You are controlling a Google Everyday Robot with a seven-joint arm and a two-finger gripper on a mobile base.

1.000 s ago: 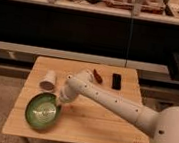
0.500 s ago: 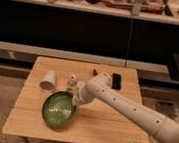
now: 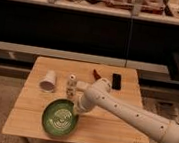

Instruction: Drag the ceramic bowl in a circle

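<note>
The wide, shallow, glossy green ceramic bowl (image 3: pixel 58 119) sits on the rectangular light wooden table (image 3: pixel 120 128), left of the middle and close to the front edge, with only a thin strip of wood showing between its rim and that edge. The gripper (image 3: pixel 77 111) reaches down at the bowl's right rim, its 2 fingers pressed together on that rim, at the end of the 1 white arm (image 3: pixel 127 112) that crosses in from the lower right. Behind the bowl, a white paper cup (image 3: pixel 48 81) lies on its side, and a small pale bottle (image 3: pixel 71 86) stands just beside it to the right; both are near the bowl's far rim but apart from it. Further back, near the far edge, lie a small red tool (image 3: pixel 96 74) and a flat black rectangular slab (image 3: pixel 117 81). The widest bare wood is to the bowl's right, under the arm, running to the right edge. To its left, a narrower band reaches the left edge.
</note>
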